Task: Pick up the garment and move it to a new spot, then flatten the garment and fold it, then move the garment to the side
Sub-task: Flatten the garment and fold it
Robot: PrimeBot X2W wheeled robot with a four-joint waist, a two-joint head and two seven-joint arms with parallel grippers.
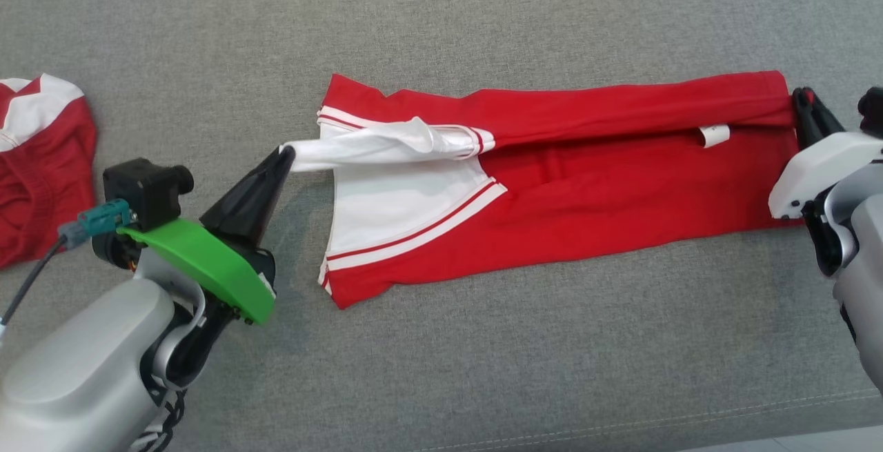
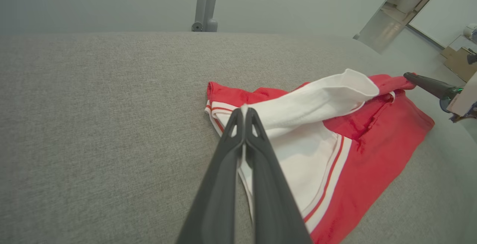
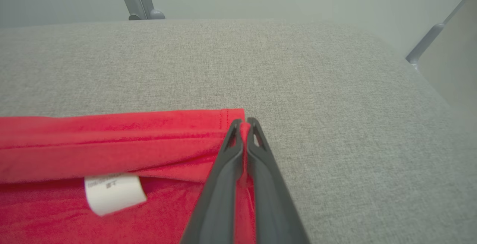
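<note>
A red garment (image 1: pixel 586 183) with white panels and red-white stripes lies stretched sideways on the grey cushion. My left gripper (image 1: pixel 284 155) is shut on its white sleeve end and lifts it off the left side. In the left wrist view the garment (image 2: pixel 365 162) spreads beyond my left gripper (image 2: pixel 245 110), which pinches white cloth. My right gripper (image 1: pixel 800 103) is shut on the garment's red far-right edge, where a strip is folded toward me over the body. The right wrist view shows the right gripper (image 3: pixel 244 123) pinching the red hem of the garment (image 3: pixel 111 143) near a white label (image 3: pixel 113 193).
A second red and white garment (image 1: pixel 38 162) lies at the left edge of the grey cushion (image 1: pixel 483 369). Bare cushion extends in front of and behind the stretched garment. The cushion's front seam (image 1: pixel 690 417) runs along the bottom. Metal frame legs (image 2: pixel 205 3) stand beyond the far edge.
</note>
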